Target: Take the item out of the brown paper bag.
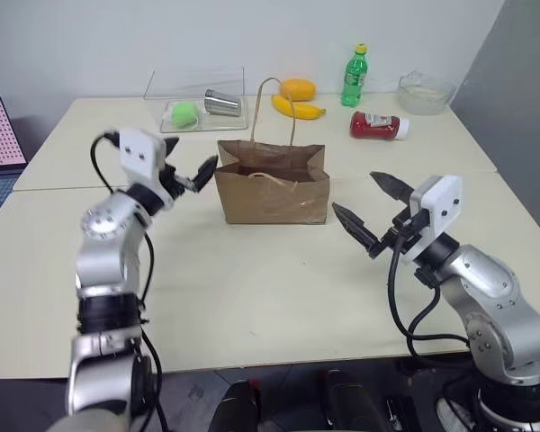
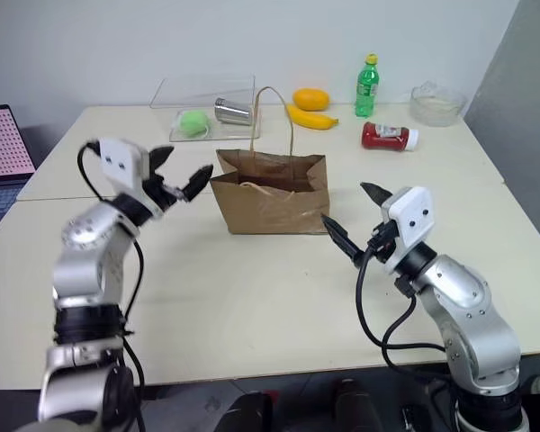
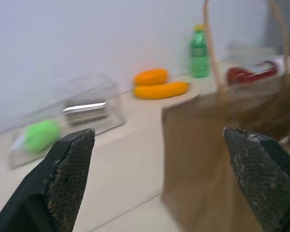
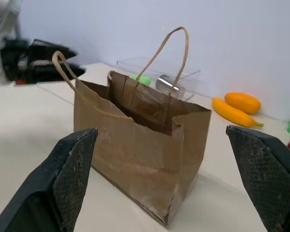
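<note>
Red plastic ketchup bottle [image 1: 379, 124] lies by desk's far right edge, outside crinkled brown paper bag [image 1: 273, 183]; both claws, left [image 1: 191, 175] and right [image 1: 375, 209], gape empty, so regrasping risks toppling bag.

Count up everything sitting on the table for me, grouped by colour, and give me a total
Red: 1, ketchup bottle
Brown: 1, paper bag
Green: 2, soda bottle, green ball
Yellow or orange: 2, banana, orange fruit
Silver: 1, metal cup
Clear: 2, tray, bowl
Total: 9
</note>
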Tool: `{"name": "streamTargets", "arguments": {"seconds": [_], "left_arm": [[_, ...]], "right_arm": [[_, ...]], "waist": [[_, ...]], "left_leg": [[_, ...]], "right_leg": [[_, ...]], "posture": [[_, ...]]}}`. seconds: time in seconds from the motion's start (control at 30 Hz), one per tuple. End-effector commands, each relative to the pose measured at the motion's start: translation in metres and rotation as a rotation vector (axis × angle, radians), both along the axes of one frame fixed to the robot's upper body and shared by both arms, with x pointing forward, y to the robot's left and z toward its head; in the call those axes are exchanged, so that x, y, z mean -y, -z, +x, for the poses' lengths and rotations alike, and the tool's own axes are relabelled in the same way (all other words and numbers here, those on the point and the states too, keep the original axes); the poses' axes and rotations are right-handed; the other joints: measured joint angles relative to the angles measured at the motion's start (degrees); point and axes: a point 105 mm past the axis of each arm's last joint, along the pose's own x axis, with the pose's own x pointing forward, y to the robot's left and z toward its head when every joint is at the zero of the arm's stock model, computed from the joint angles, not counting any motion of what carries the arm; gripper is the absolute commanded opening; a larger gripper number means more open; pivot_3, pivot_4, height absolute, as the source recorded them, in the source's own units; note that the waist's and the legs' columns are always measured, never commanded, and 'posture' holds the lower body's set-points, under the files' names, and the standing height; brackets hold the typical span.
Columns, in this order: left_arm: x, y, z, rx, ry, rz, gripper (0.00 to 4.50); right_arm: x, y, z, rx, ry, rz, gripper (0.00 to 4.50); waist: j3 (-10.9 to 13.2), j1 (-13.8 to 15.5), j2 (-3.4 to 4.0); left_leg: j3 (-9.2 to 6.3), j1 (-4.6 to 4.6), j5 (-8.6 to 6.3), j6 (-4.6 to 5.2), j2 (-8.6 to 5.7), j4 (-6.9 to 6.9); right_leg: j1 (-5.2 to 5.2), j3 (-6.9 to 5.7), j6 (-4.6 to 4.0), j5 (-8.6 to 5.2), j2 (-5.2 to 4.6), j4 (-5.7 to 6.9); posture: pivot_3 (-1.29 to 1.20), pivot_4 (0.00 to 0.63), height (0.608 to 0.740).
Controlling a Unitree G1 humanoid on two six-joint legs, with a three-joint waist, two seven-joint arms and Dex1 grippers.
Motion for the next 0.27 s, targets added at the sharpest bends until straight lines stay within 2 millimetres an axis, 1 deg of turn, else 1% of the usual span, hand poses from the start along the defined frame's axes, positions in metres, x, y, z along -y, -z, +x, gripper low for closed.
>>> {"name": "streamTargets", "arguments": {"seconds": [0.03,0.1,0.17,0.27], "left_arm": [[0.001,0.009,-0.03,0.069,-0.081,0.033,4.46],[0.0,0.023,-0.039,0.055,-0.113,0.028,4.46],[-0.002,0.029,-0.042,0.045,-0.142,0.013,4.46],[0.001,0.041,-0.047,0.05,-0.134,0.034,4.46]], "right_arm": [[0.017,-0.002,0.001,0.071,0.127,0.039,4.5],[0.023,0.003,0.003,0.077,0.165,0.04,4.5],[0.026,0.007,0.003,0.084,0.179,0.03,4.5],[0.034,0.017,0.005,0.071,0.215,0.025,4.5]], "waist": [[0.0,0.0,0.01],[0.0,0.6,0.0],[0.0,1.2,0.0],[-0.1,1.6,0.0]], "left_leg": [[0.03,0.03,0.0,0.0,0.02,-0.03],[0.03,0.05,0.0,-0.01,0.01,-0.05],[0.03,0.06,0.0,-0.01,0.02,-0.03],[0.03,0.07,0.0,-0.01,0.0,0.03]], "right_leg": [[0.01,0.02,0.0,0.0,0.0,-0.03],[0.02,0.03,0.0,0.0,0.0,-0.02],[0.02,-0.01,-0.03,0.02,0.01,-0.01],[0.11,-0.02,-0.03,0.02,0.02,-0.05]], "posture": [[0.0,0.15,0.74],[0.0,0.15,0.74],[0.0,0.15,0.74],[0.0,0.15,0.74]]}}
